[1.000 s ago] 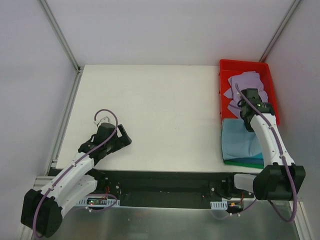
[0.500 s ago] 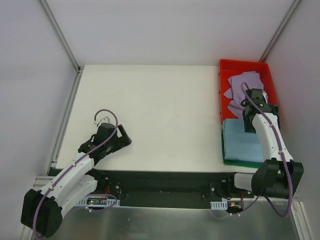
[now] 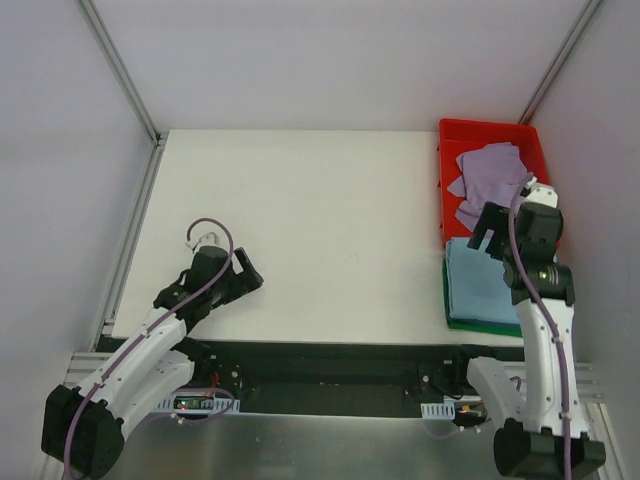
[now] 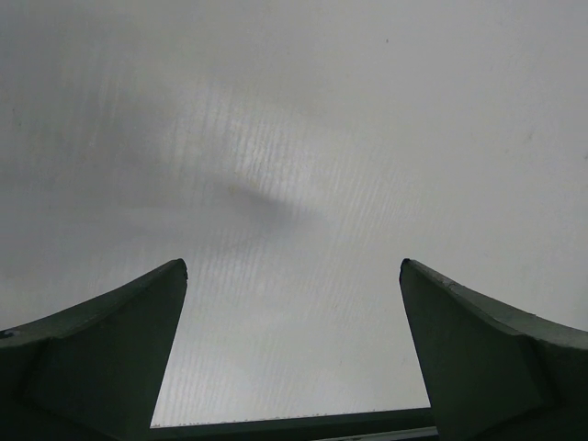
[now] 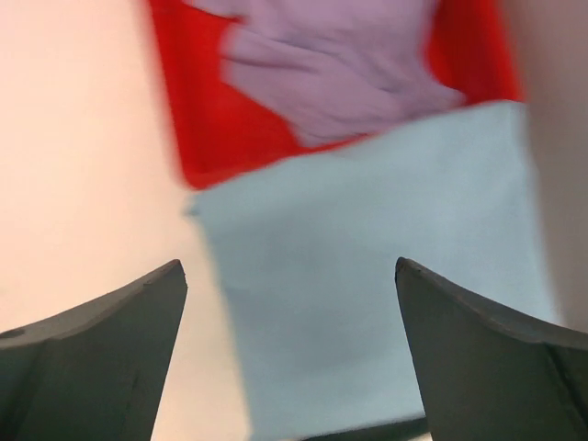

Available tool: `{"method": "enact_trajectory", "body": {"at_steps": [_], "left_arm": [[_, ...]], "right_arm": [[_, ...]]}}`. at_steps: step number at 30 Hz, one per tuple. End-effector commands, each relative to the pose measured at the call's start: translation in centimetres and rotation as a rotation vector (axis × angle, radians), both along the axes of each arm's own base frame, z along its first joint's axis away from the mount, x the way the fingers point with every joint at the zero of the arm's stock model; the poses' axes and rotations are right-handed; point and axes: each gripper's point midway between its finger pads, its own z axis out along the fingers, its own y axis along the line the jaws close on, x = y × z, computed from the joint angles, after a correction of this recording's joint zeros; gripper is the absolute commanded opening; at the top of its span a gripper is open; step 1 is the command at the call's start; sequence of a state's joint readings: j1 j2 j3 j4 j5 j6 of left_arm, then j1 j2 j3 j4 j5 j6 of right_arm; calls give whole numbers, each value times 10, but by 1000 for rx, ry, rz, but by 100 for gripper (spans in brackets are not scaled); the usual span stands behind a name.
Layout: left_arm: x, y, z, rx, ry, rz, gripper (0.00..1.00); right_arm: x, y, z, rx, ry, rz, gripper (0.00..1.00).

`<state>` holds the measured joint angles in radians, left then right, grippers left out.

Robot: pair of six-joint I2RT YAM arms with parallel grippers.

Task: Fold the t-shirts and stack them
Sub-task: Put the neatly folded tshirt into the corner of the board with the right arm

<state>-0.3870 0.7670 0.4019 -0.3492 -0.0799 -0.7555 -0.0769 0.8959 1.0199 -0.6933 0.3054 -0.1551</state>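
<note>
My left claw [image 3: 252,280] and right claw [image 3: 488,232] are open; the light blue shirt [image 3: 480,285] is stacked, the lavender shirt [image 3: 492,175] isn't folded yet.

Blurring the lavender tee [image 5: 340,64] and red bin [image 5: 216,129] in the right wrist view, cutting both at the top edge. Hiding the dark green tee [image 3: 470,325] under the light blue tee [image 3: 475,285], leaving only a rim.

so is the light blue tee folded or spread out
Folded: the light blue tee lies as a neat flat rectangle, a dark green layer showing beneath.
</note>
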Motion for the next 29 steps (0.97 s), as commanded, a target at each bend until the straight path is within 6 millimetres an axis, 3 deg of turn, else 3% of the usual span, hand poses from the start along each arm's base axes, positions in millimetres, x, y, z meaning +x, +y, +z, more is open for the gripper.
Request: {"method": "enact_trajectory", "body": {"at_steps": [1, 4, 8, 11, 16, 21, 29], "left_arm": [[15, -5, 41, -30, -131, -13, 99], [18, -7, 63, -52, -205, -29, 99], [25, -7, 84, -69, -305, -30, 99], [29, -6, 97, -50, -359, -51, 99], [26, -8, 91, -64, -343, -56, 99], [23, -19, 98, -112, -332, -98, 99], [29, -23, 108, -125, -328, -92, 99]], "right_arm": [[12, 119, 11, 445, -254, 502, 96], [-3, 161, -4, 597, -258, 652, 96], [-21, 198, -51, 635, -174, 788, 96], [-29, 219, -66, 655, -166, 862, 96], [-35, 218, -81, 664, -135, 830, 96], [-38, 208, -81, 631, -210, 791, 96], [-43, 200, -65, 595, -318, 786, 96]]}}
